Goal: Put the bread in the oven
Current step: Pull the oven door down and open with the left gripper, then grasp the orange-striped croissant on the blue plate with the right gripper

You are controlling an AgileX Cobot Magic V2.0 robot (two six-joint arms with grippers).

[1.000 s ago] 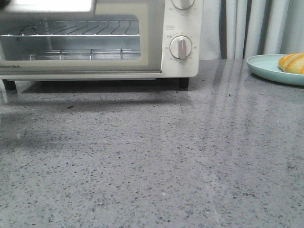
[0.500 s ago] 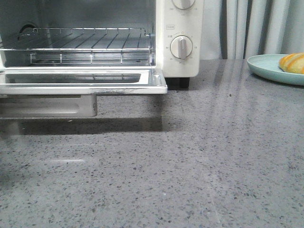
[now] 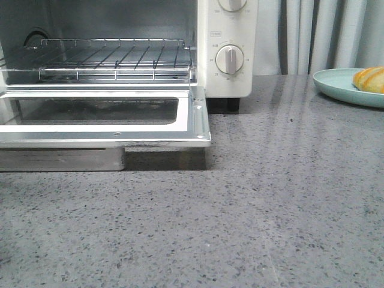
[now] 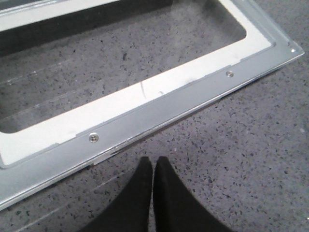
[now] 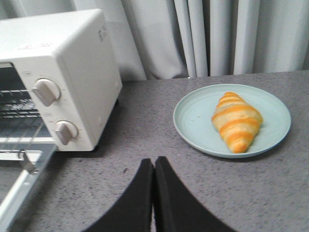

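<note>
The cream-white oven (image 3: pixel 227 66) stands at the back left with its glass door (image 3: pixel 102 123) folded down flat and the wire rack (image 3: pixel 108 57) bare inside. The oven also shows in the right wrist view (image 5: pixel 72 67). The bread (image 5: pixel 236 121), an orange croissant with cream stripes, lies on a pale green plate (image 5: pixel 193 118); in the front view the bread (image 3: pixel 371 79) is at the far right edge. My left gripper (image 4: pixel 153 162) is shut and empty just outside the door's front rim (image 4: pixel 159 113). My right gripper (image 5: pixel 154 162) is shut and empty, over the counter between oven and plate.
The plate (image 3: pixel 336 84) sits at the back right of the grey speckled counter (image 3: pixel 240 210). Grey curtains (image 3: pixel 318 33) hang behind. The open door juts out over the counter's left part, its right corner (image 3: pixel 204 139) near the middle. Neither arm shows in the front view.
The oven door has swung from shut to fully down and flat over the last second. The bread and plate have not moved.
</note>
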